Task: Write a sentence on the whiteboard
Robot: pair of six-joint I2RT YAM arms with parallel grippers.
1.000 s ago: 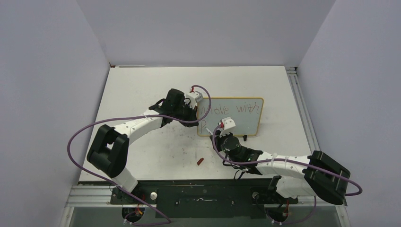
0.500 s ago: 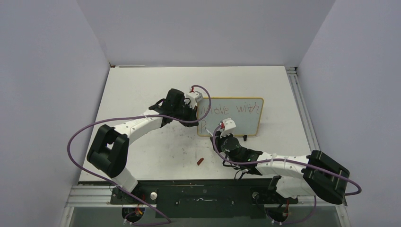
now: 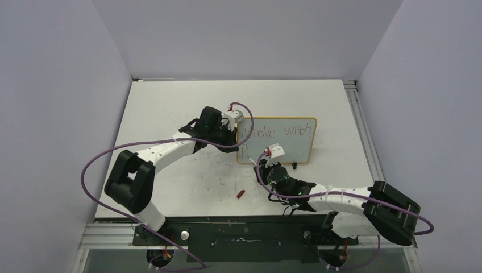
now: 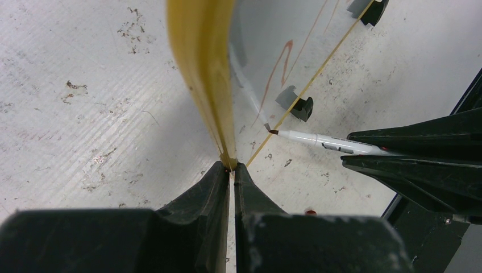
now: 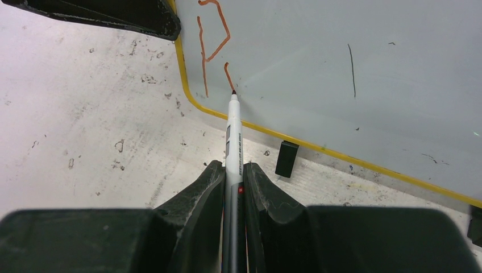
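R gripper [image 5: 233, 168] clamped on marker [image 5: 233, 128], nudged slightly since a sec ago; sentence [image 3: 274, 132] on whiteboard [image 5: 341, 68] barely past "P". L gripper [image 4: 232, 169] pinches board's left edge.

From above, the left gripper [image 3: 237, 133] covers the left edge of the whiteboard [image 3: 293, 149]. The right gripper [image 3: 261, 162] is clear of the end of line 2. In the right wrist view the whiteboard runs off the top and right, and the back end of the marker [image 5: 233, 128] hides between the fingers [image 5: 207, 187]
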